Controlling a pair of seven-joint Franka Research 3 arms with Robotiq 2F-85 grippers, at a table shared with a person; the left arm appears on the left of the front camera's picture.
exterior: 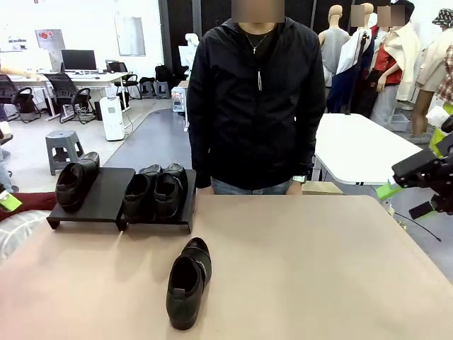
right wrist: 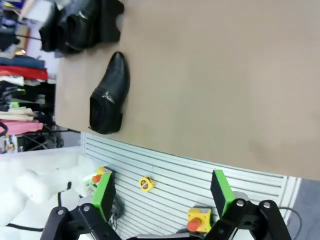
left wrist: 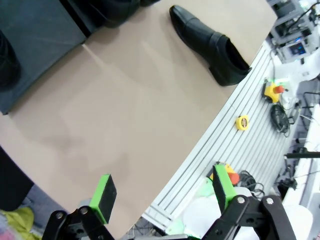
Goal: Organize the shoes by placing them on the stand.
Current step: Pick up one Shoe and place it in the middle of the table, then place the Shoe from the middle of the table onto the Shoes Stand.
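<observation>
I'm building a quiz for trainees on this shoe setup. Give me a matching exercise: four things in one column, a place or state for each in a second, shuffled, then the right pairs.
Things:
1. Lone shoe
2. Pair of shoes
3. Single shoe at the far left
4. Right claw

Places or states:
A. On the stand's left panel
B. Open, holding nothing
C. On the bare tabletop, off the stand
D. Side by side on the stand's right panel

Pairs: 1-C, 2-D, 3-A, 4-B
</observation>
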